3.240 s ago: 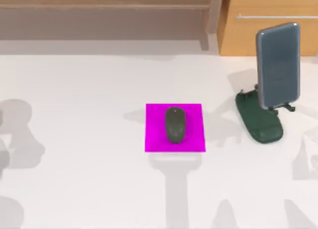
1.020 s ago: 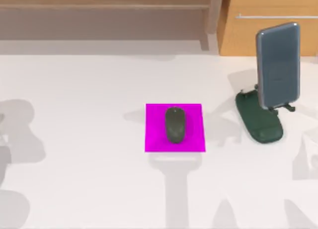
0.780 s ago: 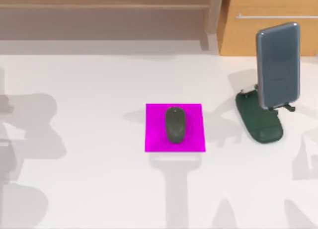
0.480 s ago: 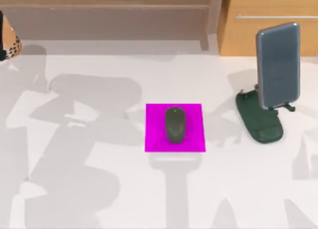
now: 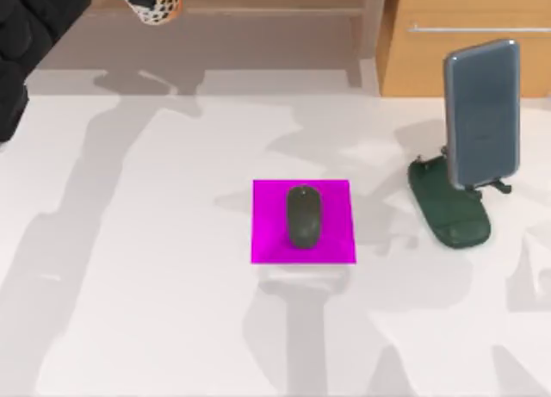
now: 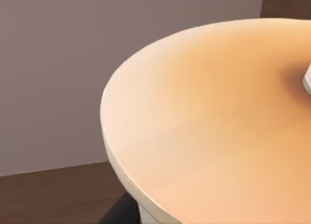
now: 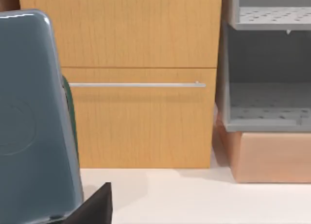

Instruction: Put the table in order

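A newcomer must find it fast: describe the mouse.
Start from the broad white matte tabletop. Near its middle lies a small magenta square pad, and on it rests the dark grey oval computer mouse, low and rounded, unlike the upright phone farther right.

Tan wooden cabinet (image 5: 469,40) with a drawer, beside a grey shelf unit (image 7: 265,63)
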